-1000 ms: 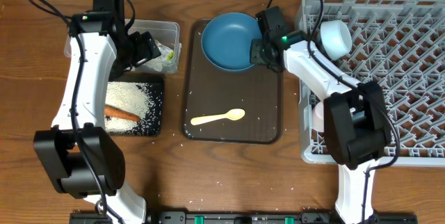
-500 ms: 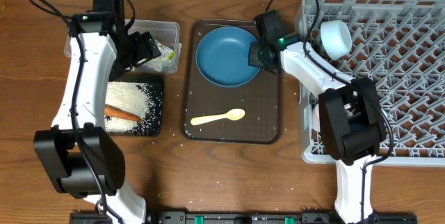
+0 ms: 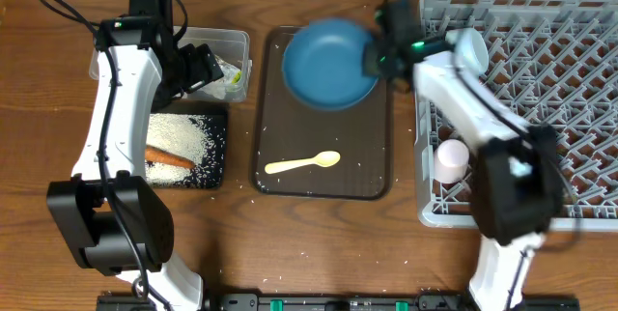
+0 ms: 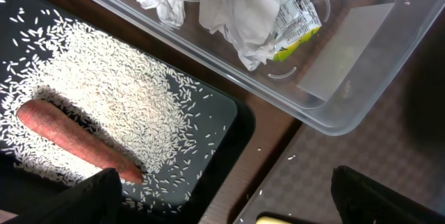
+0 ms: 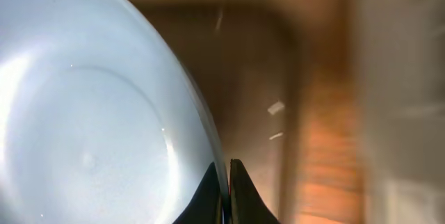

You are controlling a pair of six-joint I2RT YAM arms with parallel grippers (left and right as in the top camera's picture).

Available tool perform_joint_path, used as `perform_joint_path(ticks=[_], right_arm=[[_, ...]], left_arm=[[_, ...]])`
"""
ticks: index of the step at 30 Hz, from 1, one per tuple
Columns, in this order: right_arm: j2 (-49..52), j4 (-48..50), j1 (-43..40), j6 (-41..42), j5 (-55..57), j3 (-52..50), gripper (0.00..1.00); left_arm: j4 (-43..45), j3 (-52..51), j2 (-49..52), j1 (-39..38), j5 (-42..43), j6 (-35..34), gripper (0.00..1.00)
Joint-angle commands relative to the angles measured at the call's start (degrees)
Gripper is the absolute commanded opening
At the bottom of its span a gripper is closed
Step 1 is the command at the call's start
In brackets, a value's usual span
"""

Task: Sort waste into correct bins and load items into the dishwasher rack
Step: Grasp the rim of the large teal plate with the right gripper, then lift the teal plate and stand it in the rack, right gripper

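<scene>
Dark-blue round plate (image 3: 323,68) is the item in hand. The right gripper (image 3: 375,60) has its fingers pinched together on the plate's right rim; the wrist view shows the rim caught between the tips. Plate is over the far end of the dark brown serving tray (image 3: 323,187), blurred overhead, so we judge it's lifted off the tray. It's just beside the big grey plastic lattice rack (image 3: 550,108).

Done, as far as we see:
- Crumpled white tissues (image 4: 215,1) & yellow-green snack wrapper (image 4: 295,15) are in the clear plastic tub (image 4: 334,78).
- Orange carrot (image 4: 76,140) & loose white rice (image 4: 125,92) are in the shallow black tray (image 4: 226,147).
- Waste looks approx. sorted, bar a few grains on the brown tray.
- Light-blue bowl w/ white inside (image 3: 471,52) & pinkish-white cup (image 3: 451,159) are in the rack, both along its left side.
- Small light-blue cup: in the rack's near centre, partly hidden by the right arm.

Left to do: plate into rack, then the pale yellow spoon (image 3: 302,163), lying mid-tray.

Room: left gripper (image 3: 198,68) hangs wide open over the tub/black-tray border, holding nothing, well apart from the right arm. Rack's left wall is the edge to clear. The bowl is right by the gripper, so we reckon the plate needs a slot past it. Right pegs show nothing on them.
</scene>
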Motion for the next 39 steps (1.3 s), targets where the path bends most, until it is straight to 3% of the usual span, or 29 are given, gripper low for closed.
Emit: perform_joint_path(ticks=[1, 5, 12, 16, 26, 29, 39], right_arm=[[-11.8, -0.5, -3.2, -4.3, 6.1, 0.7, 0.01], [-19.1, -2.0, -6.2, -5.6, 18.5, 0.7, 0.01], [-24.2, -3.6, -10.8, -5.8, 50.4, 0.7, 0.01], [-23.6, -1.7, -14.4, -12.9, 59.8, 0.7, 0.01], [-18.4, 10.7, -26.5, -43.4, 58.6, 0.7, 0.01], [-16.2, 11.4, -29.2, -54.1, 53.6, 0.7, 0.01], [-11.0, 16.0, -36.2, -56.6, 49.7, 0.7, 0.01]], left_arm=[[-0.2, -0.4, -0.2, 0.0, -0.9, 0.0, 0.98], [-0.2, -0.4, -0.2, 0.0, -0.9, -0.1, 0.98], [-0.2, -0.4, -0.2, 0.0, -0.9, 0.0, 0.98], [-0.1, -0.4, -0.2, 0.0, -0.9, 0.0, 0.98], [-0.2, -0.4, -0.2, 0.0, -0.9, 0.0, 0.98], [-0.2, -0.4, -0.2, 0.0, -0.9, 0.0, 0.98], [-0.2, -0.4, -0.2, 0.0, -0.9, 0.0, 0.98]])
